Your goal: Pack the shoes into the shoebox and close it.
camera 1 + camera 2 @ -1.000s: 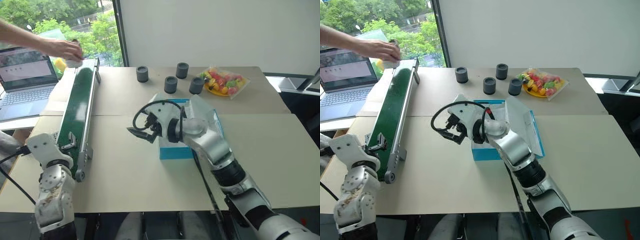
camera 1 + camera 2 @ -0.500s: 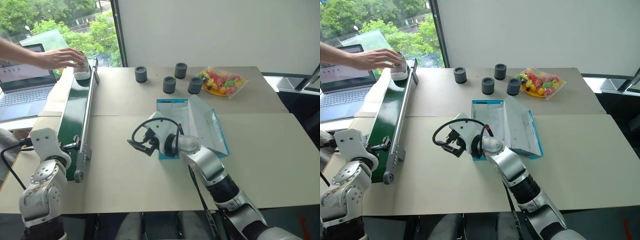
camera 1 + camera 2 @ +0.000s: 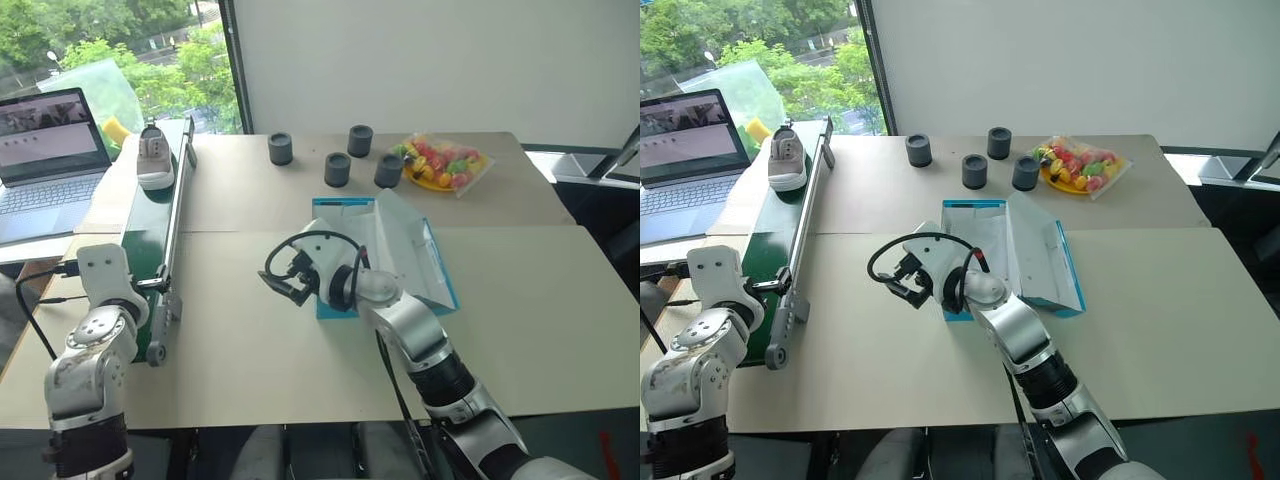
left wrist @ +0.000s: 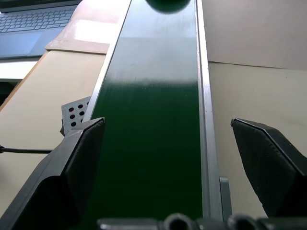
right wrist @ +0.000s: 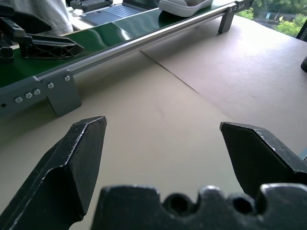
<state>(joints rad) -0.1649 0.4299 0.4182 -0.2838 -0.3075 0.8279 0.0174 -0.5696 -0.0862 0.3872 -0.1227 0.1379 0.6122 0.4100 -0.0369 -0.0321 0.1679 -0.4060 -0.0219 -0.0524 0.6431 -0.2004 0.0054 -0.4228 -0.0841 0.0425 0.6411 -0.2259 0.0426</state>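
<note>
A single shoe (image 3: 155, 159), a small greyish-beige fabric sneaker with a white rubber sole and laces, is lying on its sole at the far end of the long green conveyor (image 3: 150, 235), which is running along the left side of the bench (image 3: 250, 370). The shoe is looking light and soft in the upper but firmer along the sole, so a pinch across the heel collar or across the midfoot, sole to upper, is likely to be holding best; the laces are likely to be slipping if taken alone. The shoebox (image 3: 385, 255), bright blue outside and pale whitish inside, is lying open near the middle of the bench with its attached flip lid leaning to the right; thin cardboard of this kind is probably flexing under pressure, so the lid is best pushed near its free edge. The left hand (image 4: 172, 158) is hovering over the near end of the conveyor with fingers spread wide and holding nothing. The right hand (image 3: 285, 285) is hanging just left of the shoebox, likewise spread and empty.
</note>
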